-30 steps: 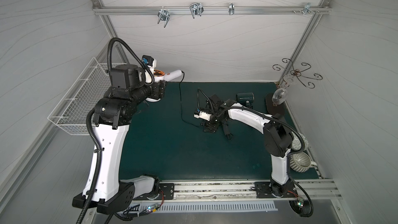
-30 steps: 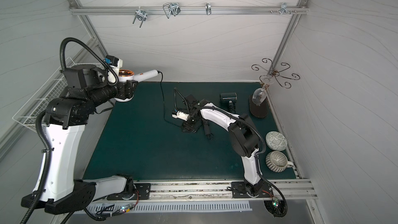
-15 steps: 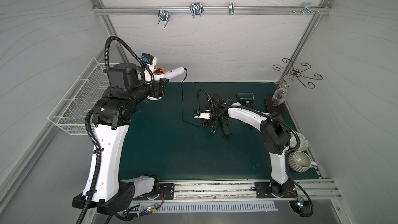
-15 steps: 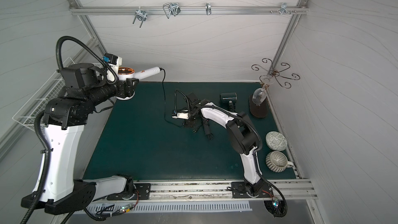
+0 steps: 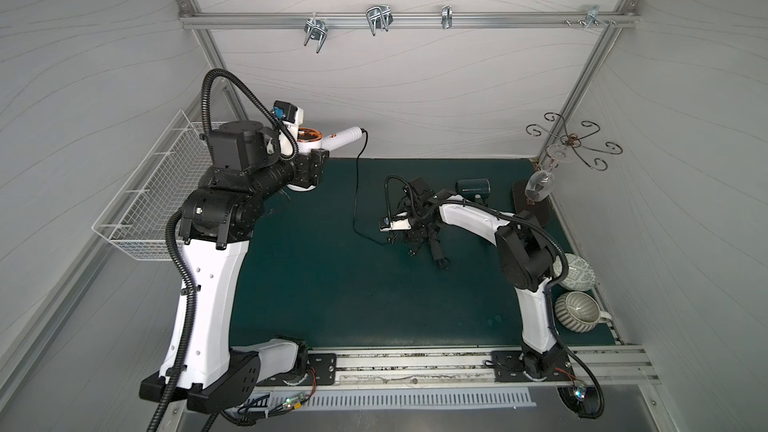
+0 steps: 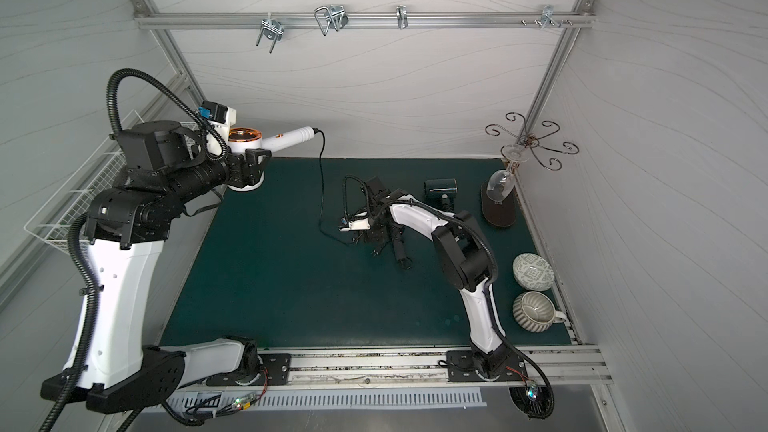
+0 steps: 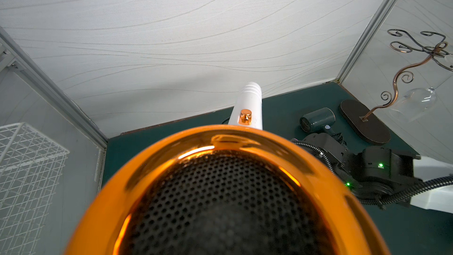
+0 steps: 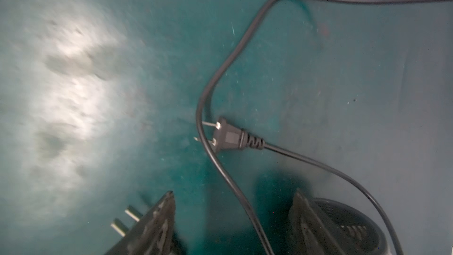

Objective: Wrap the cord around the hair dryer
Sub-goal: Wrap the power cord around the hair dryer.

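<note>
The green counter filled both top views, with the two arms working its far half. Above its ten o'clock corner the left arm held the white hair dryer aloft. The left pincer was clamped round the barrel, the copper-rimmed mouth facing up and the handle pointing toward three o'clock. That pose seemed meant to keep the handle free for winding.

From the handle's end the black cord hung straight down, met the counter and trailed toward four o'clock, to the centre. There the right pincer crouched low, its jaws standing wide with a run of cord passing between them, unpinched — apparently lining up a grab.

A dark green dryer sat near one o'clock. Just ahead of the right pincer lay a two-pronged plug, with cord crossing its prongs. A second plug showed beside one finger — which of the two belonged to the white dryer could not be told. No turn of cord was yet on the dryer.
</note>
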Controlling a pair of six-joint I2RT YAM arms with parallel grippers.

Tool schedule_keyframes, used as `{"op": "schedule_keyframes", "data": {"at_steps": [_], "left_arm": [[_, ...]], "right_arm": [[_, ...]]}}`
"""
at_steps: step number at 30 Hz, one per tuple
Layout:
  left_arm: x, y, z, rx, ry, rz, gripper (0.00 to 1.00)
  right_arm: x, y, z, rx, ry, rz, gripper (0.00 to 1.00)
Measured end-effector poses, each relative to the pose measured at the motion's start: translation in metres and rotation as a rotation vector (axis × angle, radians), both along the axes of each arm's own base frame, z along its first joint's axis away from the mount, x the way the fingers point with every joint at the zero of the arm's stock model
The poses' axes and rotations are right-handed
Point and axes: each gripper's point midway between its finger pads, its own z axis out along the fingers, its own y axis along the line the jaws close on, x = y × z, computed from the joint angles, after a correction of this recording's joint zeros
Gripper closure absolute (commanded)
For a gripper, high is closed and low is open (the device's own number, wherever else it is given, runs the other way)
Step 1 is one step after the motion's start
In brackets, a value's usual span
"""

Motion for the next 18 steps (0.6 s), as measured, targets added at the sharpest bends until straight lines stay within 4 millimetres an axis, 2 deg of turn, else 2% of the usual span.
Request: {"op": "schedule_keyframes", "data": {"at_steps": [2, 4, 6, 8, 10, 11, 12, 18], "left_arm": [[0.0, 0.0, 0.0, -0.002, 0.001, 0.0, 1.0], [0.0, 0.0, 0.0, -0.003, 0.0, -0.001, 1.0], [0.0, 0.0, 0.0, -0.003, 0.0, -0.001, 1.0], [0.0, 0.0, 0.0, -0.003, 0.0, -0.001, 1.0], [0.0, 0.0, 0.0, -0.003, 0.0, -0.001, 1.0], [0.0, 0.0, 0.0, -0.003, -0.001, -0.001, 1.0], [0.001, 0.0, 0.0, -0.003, -0.002, -0.001, 1.0], [0.002, 0.0, -0.002, -0.002, 0.002, 0.0, 1.0]], "right_arm": [[0.005, -0.002, -0.007, -0.013, -0.003, -0.003, 0.32], [0.007, -0.005, -0.013, -0.025, -0.001, -0.006, 0.42], [0.009, -0.006, -0.016, -0.033, -0.005, -0.008, 0.58], [0.011, -0.006, -0.015, -0.032, -0.014, -0.01, 0.79], [0.014, -0.005, -0.014, -0.026, -0.025, -0.011, 0.93], [0.014, -0.004, -0.014, -0.024, -0.026, -0.015, 0.97], [0.014, -0.003, -0.013, -0.021, -0.027, -0.018, 1.0], [0.009, 0.001, -0.01, -0.007, -0.029, -0.028, 1.0]]}}
